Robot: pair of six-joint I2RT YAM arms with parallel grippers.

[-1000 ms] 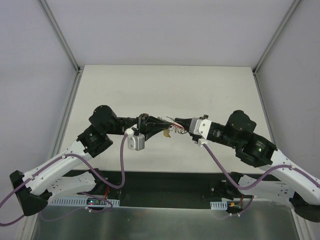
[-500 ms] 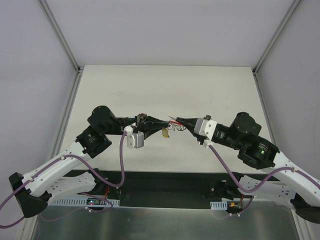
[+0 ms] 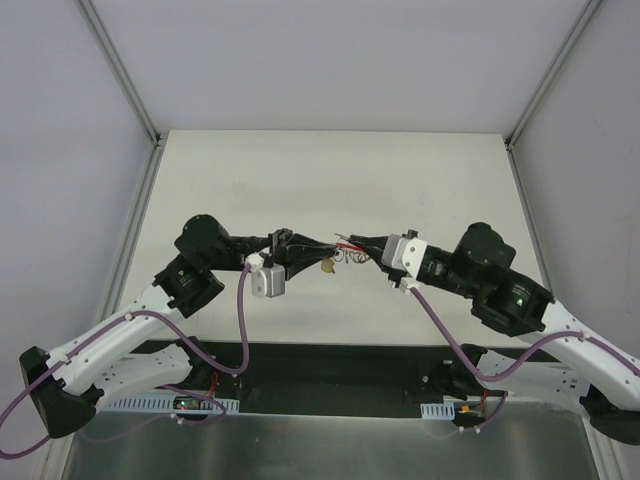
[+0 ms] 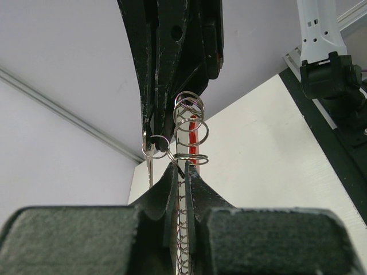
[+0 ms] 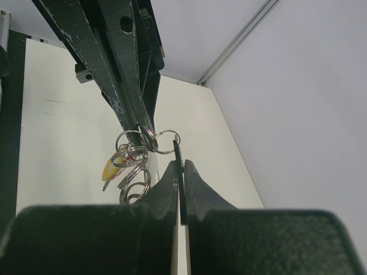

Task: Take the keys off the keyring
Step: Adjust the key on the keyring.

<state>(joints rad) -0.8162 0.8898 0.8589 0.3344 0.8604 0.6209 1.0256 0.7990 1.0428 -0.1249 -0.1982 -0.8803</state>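
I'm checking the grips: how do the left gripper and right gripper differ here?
The left gripper reaches in from the left; the right gripper from the right. The left gripper's jaws pinch a serrated key; the right gripper's, a thin edge-on metal strip. Both are shut, tips close together at the keyring.

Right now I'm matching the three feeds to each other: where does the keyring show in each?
Top external: keyring at centre, between left claw and right claw.
Left wrist: upper centre, just above the left claw's tips.
Right wrist: left of centre, up-left of the right claw's tips.
Shared landmark: the pale table, in every view.
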